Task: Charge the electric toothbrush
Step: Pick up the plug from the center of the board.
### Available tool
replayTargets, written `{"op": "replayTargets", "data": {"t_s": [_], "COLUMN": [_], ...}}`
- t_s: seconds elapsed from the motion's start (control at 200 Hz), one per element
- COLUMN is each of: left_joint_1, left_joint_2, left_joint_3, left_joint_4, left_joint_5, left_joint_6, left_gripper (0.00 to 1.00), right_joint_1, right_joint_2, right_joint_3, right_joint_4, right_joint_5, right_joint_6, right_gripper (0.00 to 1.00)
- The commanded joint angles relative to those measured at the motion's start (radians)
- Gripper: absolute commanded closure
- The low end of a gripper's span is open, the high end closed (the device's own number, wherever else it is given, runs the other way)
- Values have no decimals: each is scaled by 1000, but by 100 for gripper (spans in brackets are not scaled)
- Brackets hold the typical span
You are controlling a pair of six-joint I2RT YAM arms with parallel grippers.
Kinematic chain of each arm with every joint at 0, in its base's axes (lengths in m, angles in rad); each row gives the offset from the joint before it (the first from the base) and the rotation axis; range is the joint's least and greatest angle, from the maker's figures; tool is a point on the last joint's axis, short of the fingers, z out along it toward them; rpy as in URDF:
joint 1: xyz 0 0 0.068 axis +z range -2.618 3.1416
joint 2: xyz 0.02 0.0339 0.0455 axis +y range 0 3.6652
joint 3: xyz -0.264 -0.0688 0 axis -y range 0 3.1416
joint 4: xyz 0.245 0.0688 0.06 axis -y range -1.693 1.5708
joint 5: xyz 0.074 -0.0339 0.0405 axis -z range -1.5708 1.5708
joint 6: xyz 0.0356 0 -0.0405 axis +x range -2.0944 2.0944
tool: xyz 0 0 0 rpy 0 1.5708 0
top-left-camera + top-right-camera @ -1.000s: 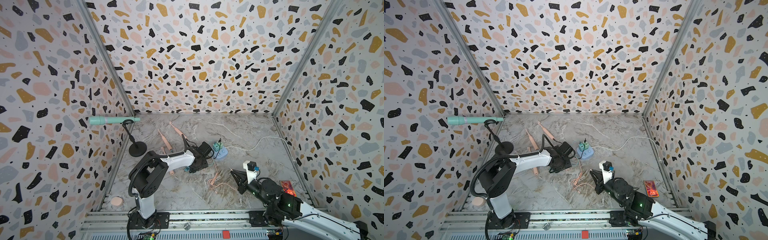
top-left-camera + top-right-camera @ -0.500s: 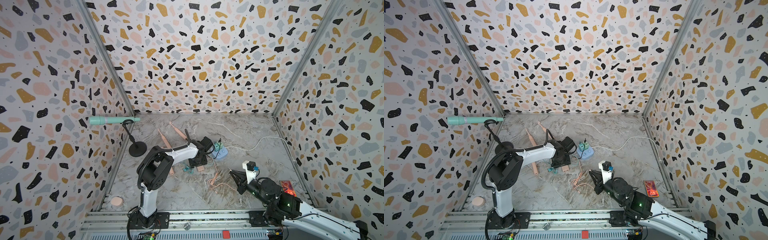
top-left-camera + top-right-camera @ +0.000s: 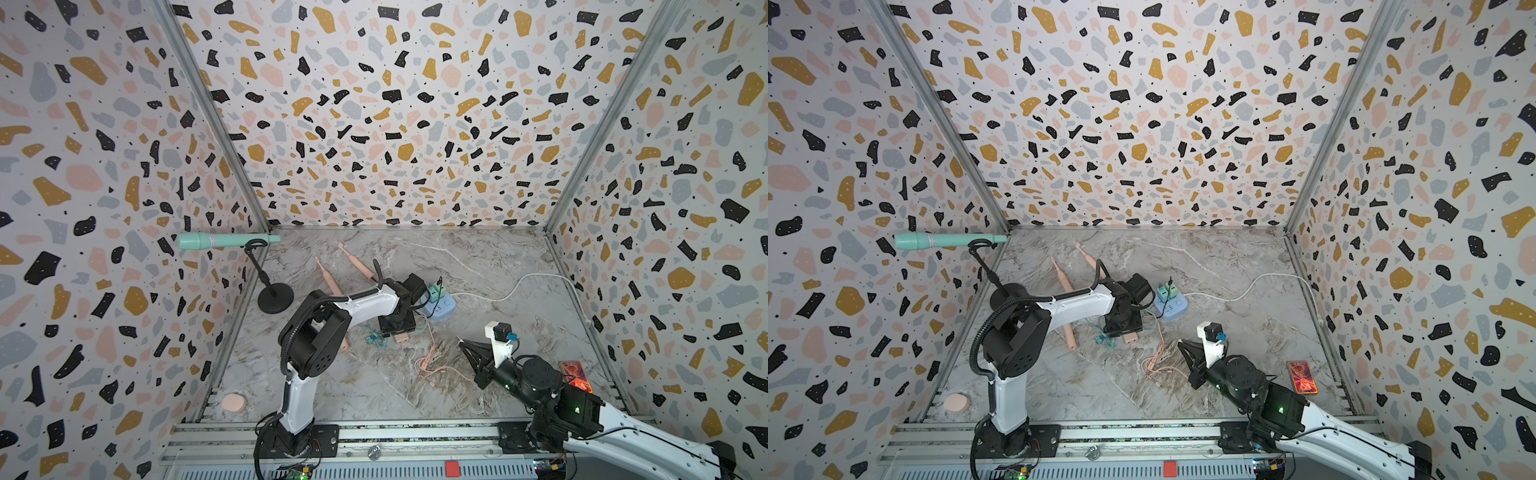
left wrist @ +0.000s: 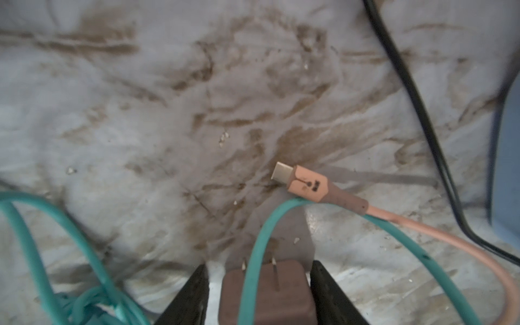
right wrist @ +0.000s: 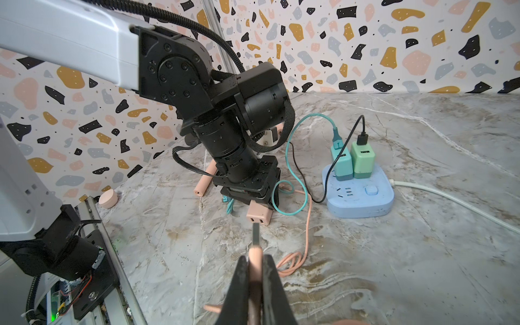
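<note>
Plug [image 5: 255, 254] is clamped in right gripper [image 5: 255, 261], metal tip lined up with pink adapter [image 5: 259, 216]. Adapter is covered from above by left gripper [image 5: 250, 198]. Strip [image 5: 363, 201], carrying teal charger [image 5: 342, 164] and green charger [image 5: 363, 161], is seen near adapter. Disc [image 5: 108, 198] is seen at surface [image 5: 394, 267] edge.

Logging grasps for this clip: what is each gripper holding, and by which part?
Right gripper pinches the pink cable by its plug's pink boot, metal tip protruding. Left gripper straddles the pink adapter at its sides, a gap showing: not yet held.
</note>
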State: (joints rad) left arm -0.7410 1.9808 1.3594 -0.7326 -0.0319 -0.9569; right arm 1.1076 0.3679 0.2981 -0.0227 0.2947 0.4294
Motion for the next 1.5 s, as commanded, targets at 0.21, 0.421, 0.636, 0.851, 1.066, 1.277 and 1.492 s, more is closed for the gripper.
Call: {"op": "replayTargets", "data": {"t_s": [0.21,0.421,0.636,0.851,1.066,1.277,1.492], "left_joint_1": [-3,-12,-31,-36,-34,-28,-27], "left_joint_2": [17,10,-8,3,12,24,26], "left_joint_3": [-14,-27,-40,-36,-21,9,14], "left_joint_4": [-9,-9,-30,-26,-40,-53,-58], "left_joint_5": [20,31,30,25,13,1,4], "left_joint_6": [20,26,26,31,53,80,104], "left_gripper": [49,51,39,46,50,66,76], "right_joint_1": [5,5,5,7,6,6,7], "right_joint_2": [3,6,9,11,2,11,12], "right_joint_3": [1,-2,-1,0,-6,-7,-13], "right_joint_4": [23,29,27,31,28,38,42], "right_joint_5": [-11,-12,-13,-15,-20,-36,-47], "right_joint_6": [5,7,7,8,13,13,17], "right_gripper": [100,100,100,100,100,100,100]}}
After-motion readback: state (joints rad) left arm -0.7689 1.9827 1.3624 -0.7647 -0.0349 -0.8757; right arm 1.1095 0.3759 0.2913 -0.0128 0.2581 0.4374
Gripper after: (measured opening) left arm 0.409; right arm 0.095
